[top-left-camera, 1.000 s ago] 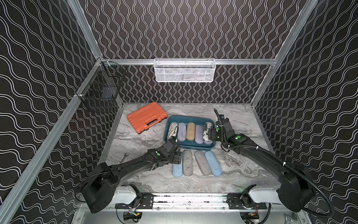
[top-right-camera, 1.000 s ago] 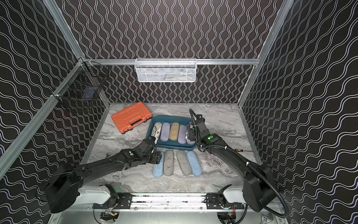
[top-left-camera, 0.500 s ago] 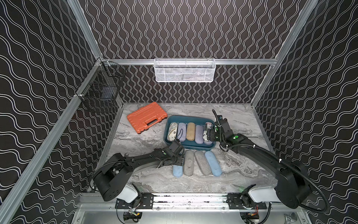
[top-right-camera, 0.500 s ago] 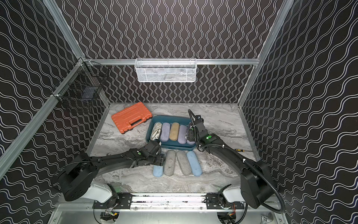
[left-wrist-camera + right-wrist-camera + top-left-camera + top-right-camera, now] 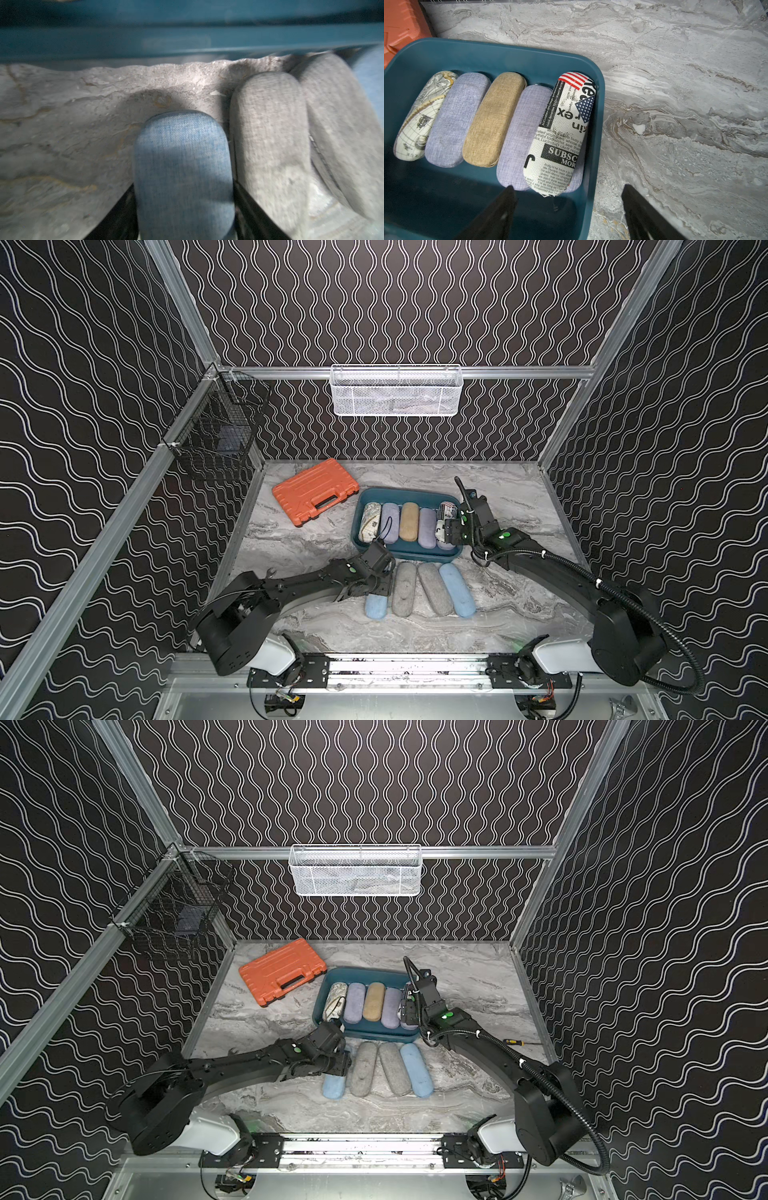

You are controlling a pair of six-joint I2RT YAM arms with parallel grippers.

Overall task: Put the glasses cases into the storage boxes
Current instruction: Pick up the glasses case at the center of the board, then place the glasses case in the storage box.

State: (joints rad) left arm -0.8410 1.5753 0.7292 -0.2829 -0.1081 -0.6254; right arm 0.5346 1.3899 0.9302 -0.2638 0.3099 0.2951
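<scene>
Bright, sharp top views; left wrist view smeared, its teal tray [image 5: 187, 39] shadowed.

Both top views high at front, looking down, wrist views close, sharing teal tray [image 5: 187, 39] [image 5: 500, 54]

Around your grey marble counter [image 5: 511, 497] you see black walls [image 5: 395, 302] with white wavy lines, and shiny metal bars [image 5: 519, 372] above it.
</scene>
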